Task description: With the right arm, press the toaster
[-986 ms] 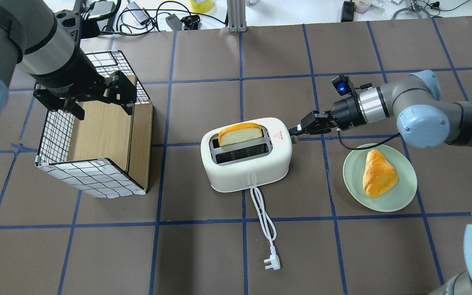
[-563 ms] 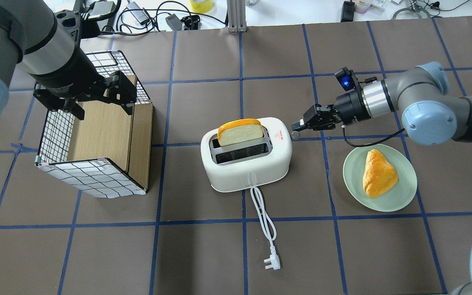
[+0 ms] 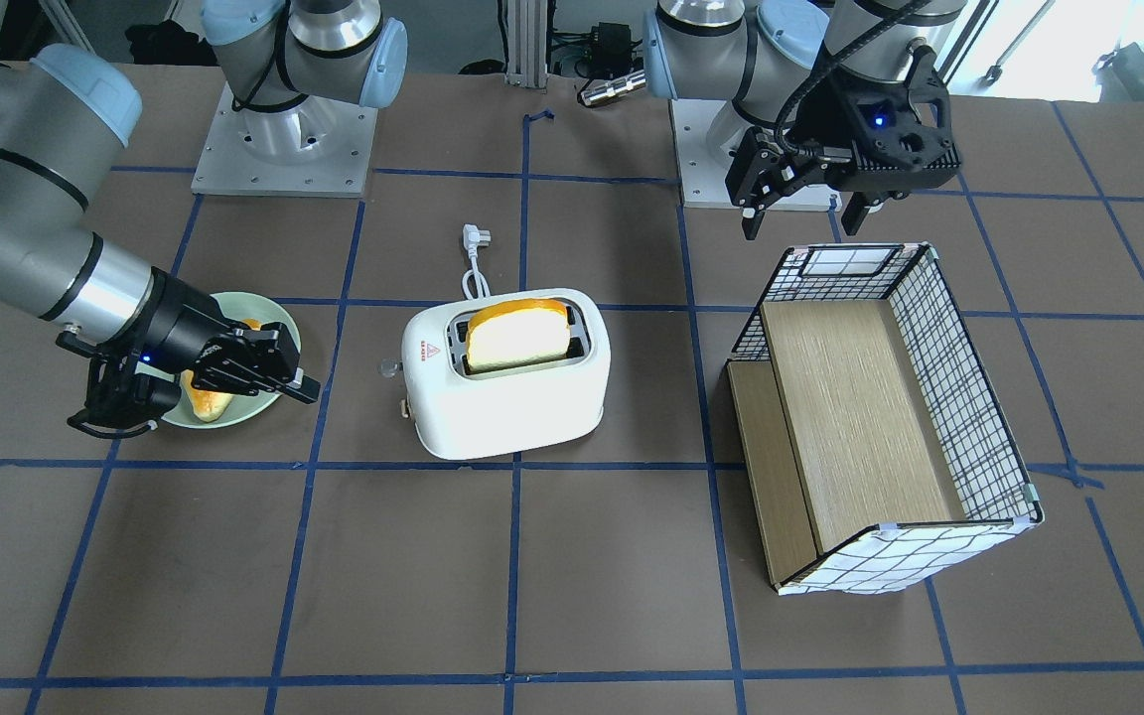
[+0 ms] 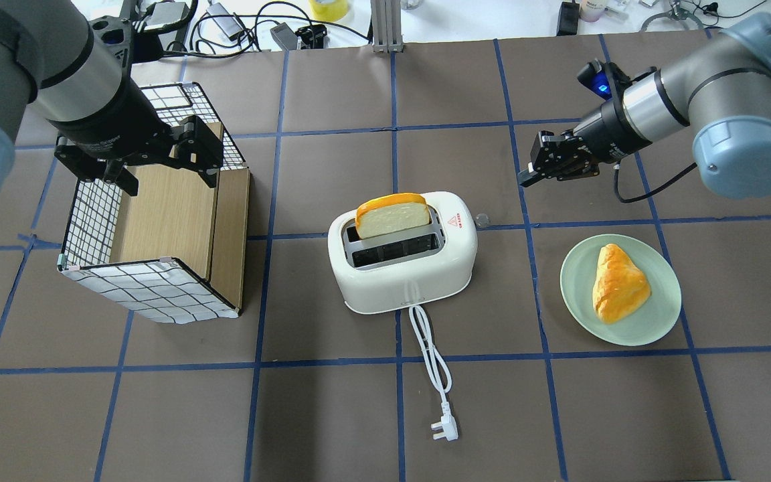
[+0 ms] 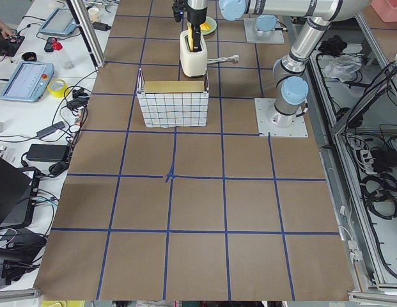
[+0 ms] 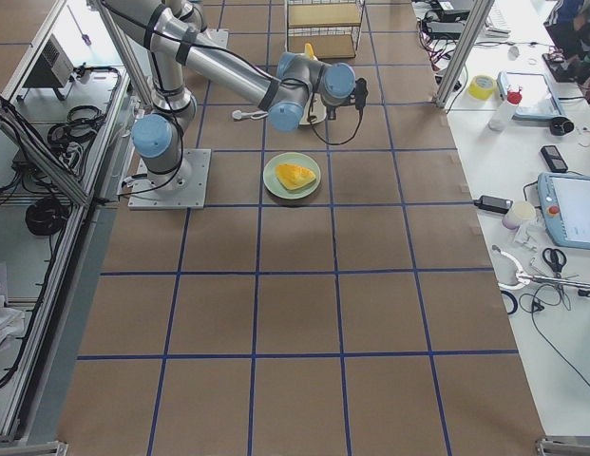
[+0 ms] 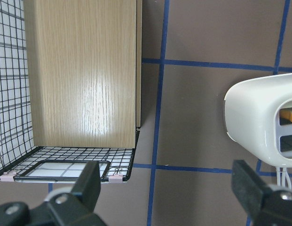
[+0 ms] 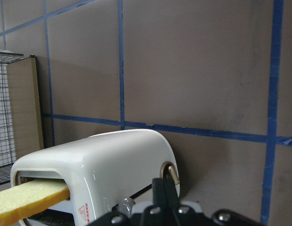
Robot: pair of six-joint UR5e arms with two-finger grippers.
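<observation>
Nearest the robot: plug [image 4: 444, 430] loose on the table [image 4: 332, 415], in no socket, cord [image 4: 429, 348] snaking back to the toaster [image 4: 399, 284]. Toaster mid-table, straddling a blue tape line [image 4: 292, 235], slice of bread [image 4: 392, 217] standing high in the far slot. Reads as lever not latched down (judgement, from bread height only). Off to its right: green plate [image 4: 653, 328] with a second piece of bread [image 4: 618, 282].

Past the plate: right gripper [image 4: 526, 179], fingers pressed together, holding nothing, a short way from the toaster's lever end. Small knob [image 4: 481, 219] poking out of that end.

Risks from here:
- no latch without mains, so a lever bouncing straight back up
- off-centre push, closed tips sliding off the lever
- sideways force shoving a light plastic body across the sheet
- low approach clipping the plate or its bread

Opposite side: left gripper [image 7: 169, 181], fingers spread wide, empty, hovering over the wire-grid box [image 4: 151, 288], out of the way.

Surface: brown matte sheet, blue tape grid, flat. Beyond the far edge: aluminium post [image 4: 383, 27], cables, yellow tape roll [image 4: 329, 8]. Side benches with tablet-style pendants [image 5: 24, 82].
</observation>
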